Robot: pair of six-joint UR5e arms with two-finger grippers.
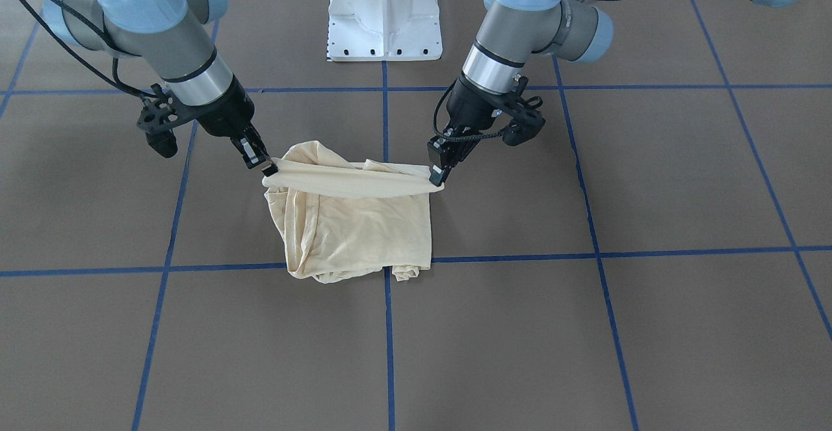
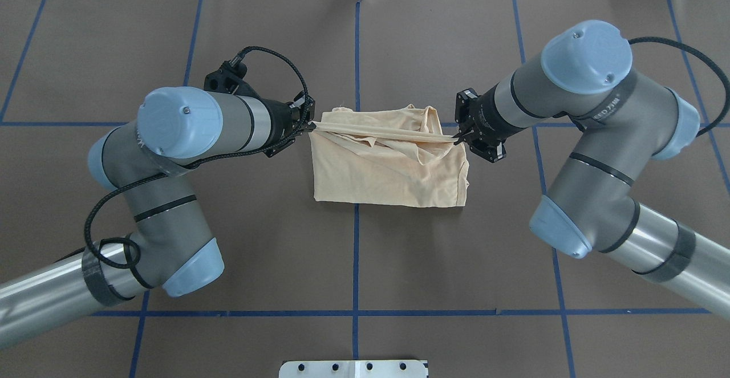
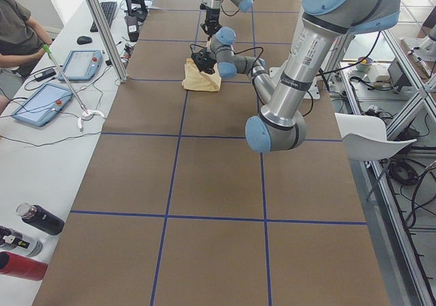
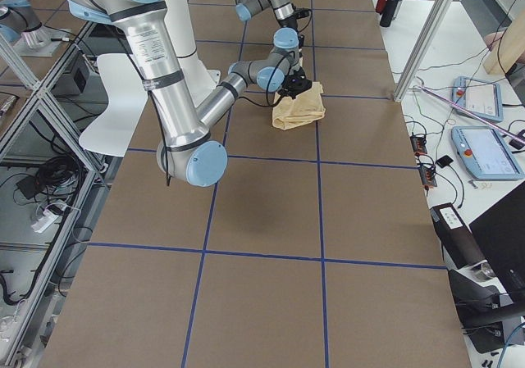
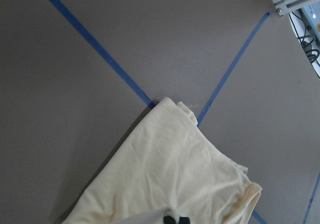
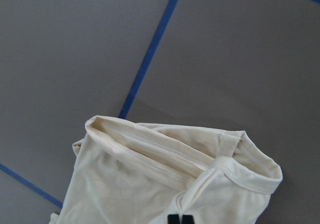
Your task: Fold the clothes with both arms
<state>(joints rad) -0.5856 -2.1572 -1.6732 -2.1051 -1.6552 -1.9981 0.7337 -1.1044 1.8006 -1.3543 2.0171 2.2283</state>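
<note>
Bright even light, soft faint shadows, sharp views, dimmer wrist pictures

In the overhead view the shirt [image 2: 388, 173] lies on the table [image 2: 456, 264] at the centre of the frame, its upper part over a crossing of two tape lines. Its upper edge is lifted off the rest and stretched sideways between the grippers. The left gripper [image 2: 308, 128] pinches it at the shirt's upper left corner, the right gripper [image 2: 458, 137] at the upper right. The left arm [image 2: 165, 207] enters from the lower left of the frame, the right arm [image 2: 599, 155] from the lower right. The pedestal base [image 2: 353, 368] sits at the bottom centre edge, well apart from the shirt. In the exterior left view a person [image 3: 17, 26] sits at the upper left, near a tablet [image 3: 80, 64].
</note>
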